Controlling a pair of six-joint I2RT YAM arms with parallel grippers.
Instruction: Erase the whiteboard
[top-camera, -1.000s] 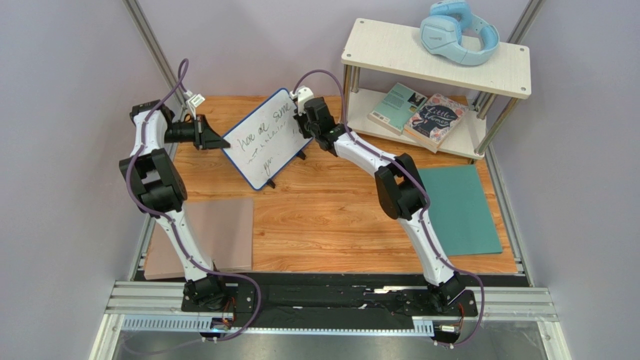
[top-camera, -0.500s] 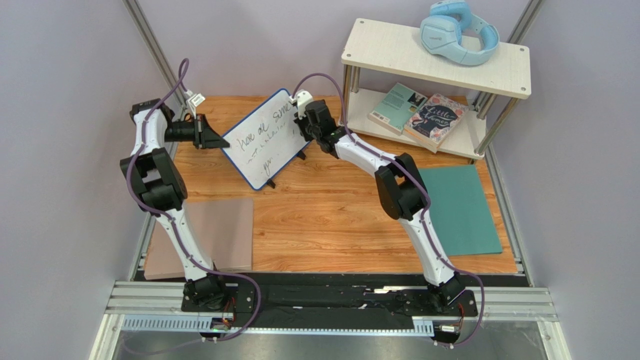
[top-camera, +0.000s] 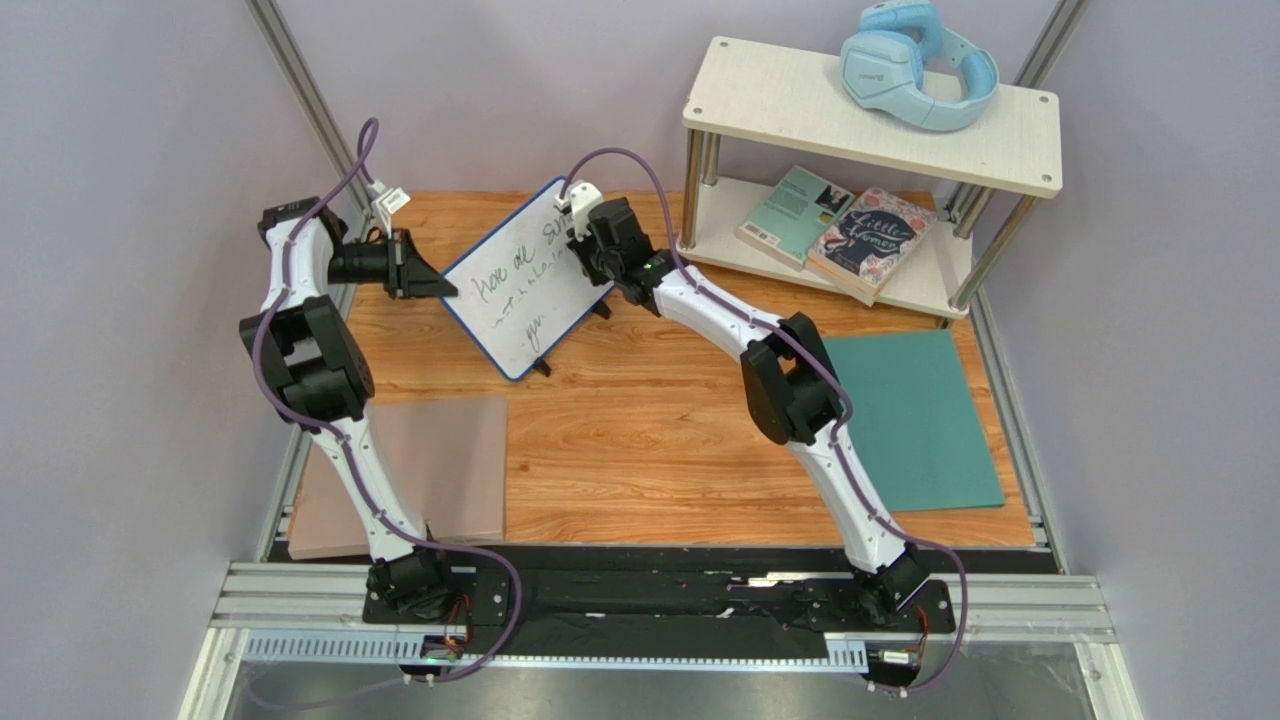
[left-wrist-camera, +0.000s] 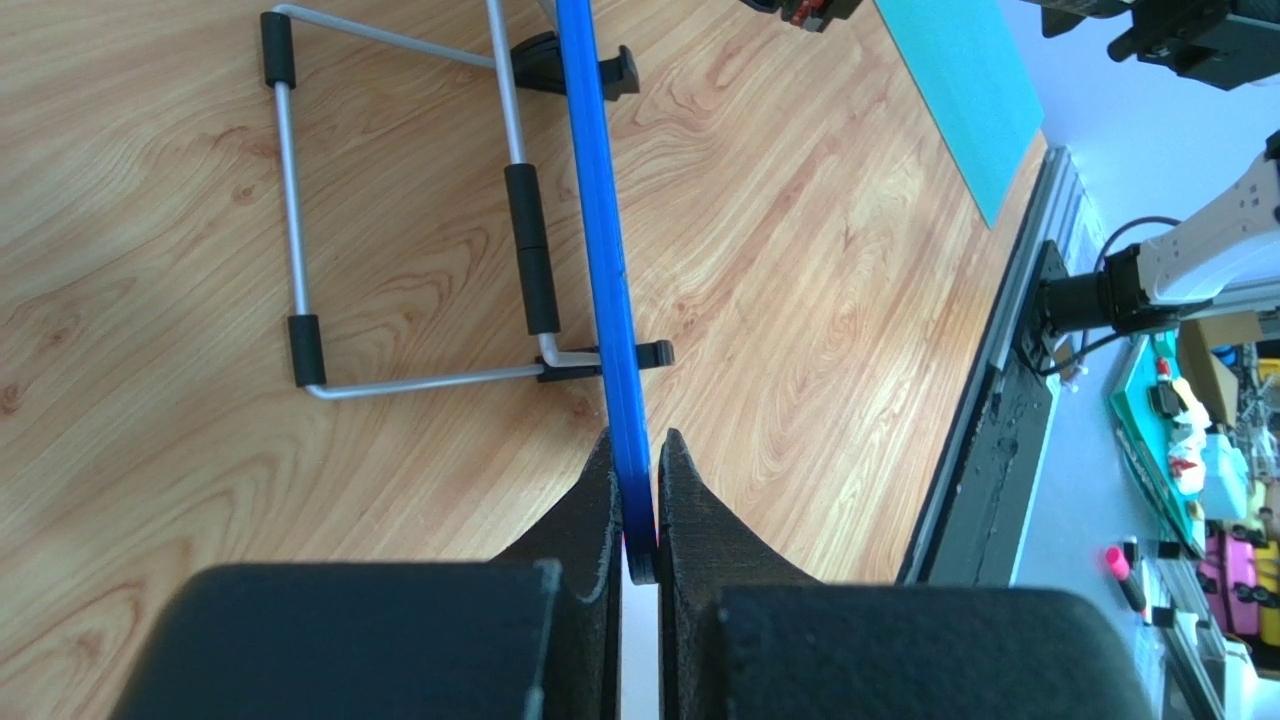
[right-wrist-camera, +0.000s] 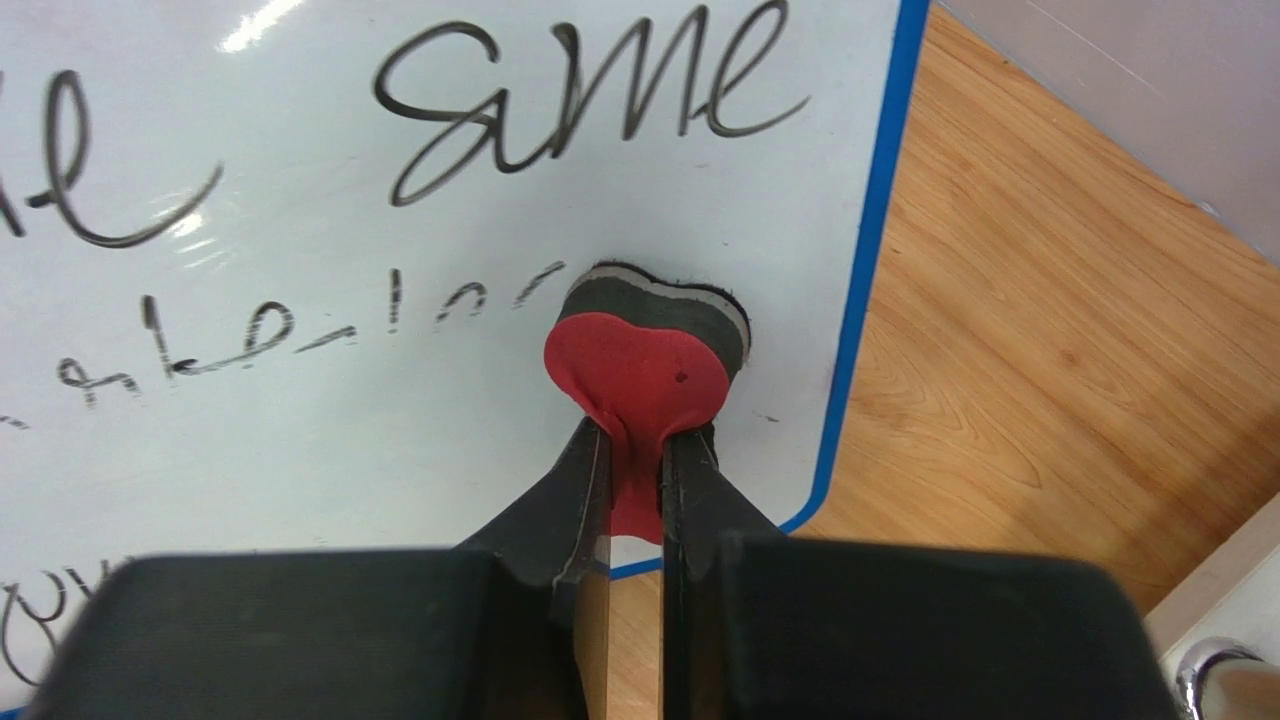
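The whiteboard (top-camera: 519, 293), white with a thin blue frame and black handwriting, stands tilted on the wooden table. My left gripper (top-camera: 436, 285) is shut on the board's left edge; in the left wrist view the blue frame (left-wrist-camera: 609, 285) runs between the fingers of the left gripper (left-wrist-camera: 639, 473). My right gripper (top-camera: 579, 248) is shut on a red eraser (right-wrist-camera: 639, 368) with a grey felt face, pressed against the whiteboard (right-wrist-camera: 301, 435) at the right end of the middle line of writing. The right gripper (right-wrist-camera: 637, 443) pinches the eraser's red back.
A wire stand (left-wrist-camera: 406, 210) with black feet props the board from behind. A pinkish-brown mat (top-camera: 436, 465) lies front left, a teal mat (top-camera: 917, 420) on the right. A two-level shelf (top-camera: 872, 128) at the back right carries blue headphones (top-camera: 917, 63) and books (top-camera: 842, 225).
My right gripper has slid the eraser leftward across the upper part of the board. The left gripper and the board have stayed put.
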